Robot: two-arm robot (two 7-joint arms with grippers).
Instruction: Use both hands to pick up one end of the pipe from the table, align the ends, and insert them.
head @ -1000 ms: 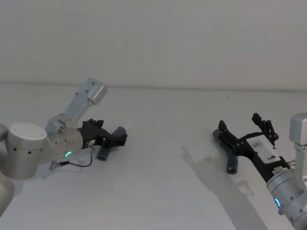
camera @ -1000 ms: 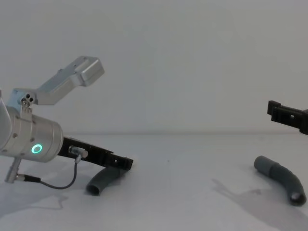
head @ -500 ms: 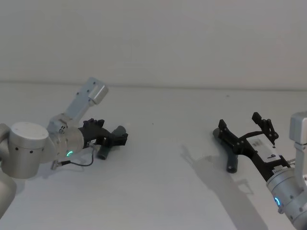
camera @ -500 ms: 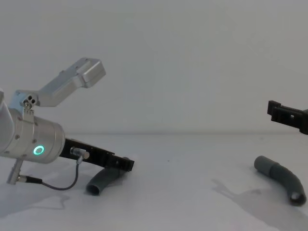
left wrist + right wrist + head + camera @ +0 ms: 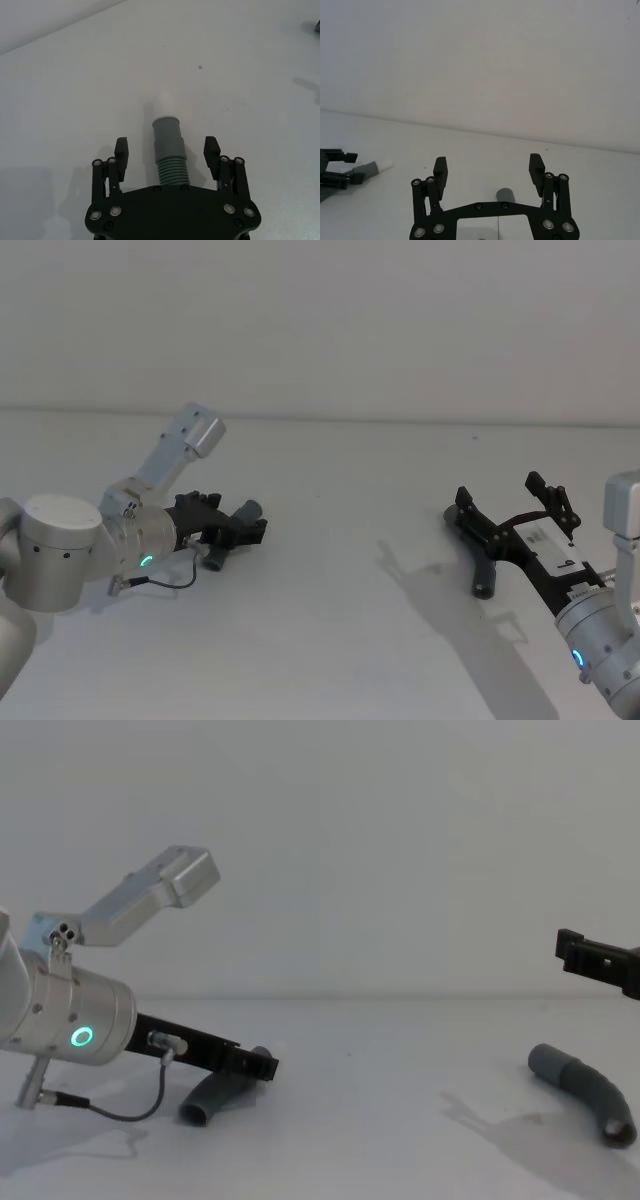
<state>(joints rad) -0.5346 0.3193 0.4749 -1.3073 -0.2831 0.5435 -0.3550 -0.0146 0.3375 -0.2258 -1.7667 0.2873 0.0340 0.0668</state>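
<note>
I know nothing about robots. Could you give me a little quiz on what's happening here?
1. True or false: the left gripper is shut on the left pipe piece.
2. What lies beneath the open right gripper? A) the right pipe piece B) a cup C) a screwdriver
3. Fill in: the white tip belongs to the ___ pipe piece.
Key: 1 false, its fingers stand open either side; 2 A; 3 left.

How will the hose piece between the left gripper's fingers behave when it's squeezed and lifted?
The left hose piece has a ribbed middle, so it will probably flex a little rather than stay rigid. Being round and loose on the table, it might roll or twist if the open left gripper closes off-centre, though its curve likely limits rolling.
</note>
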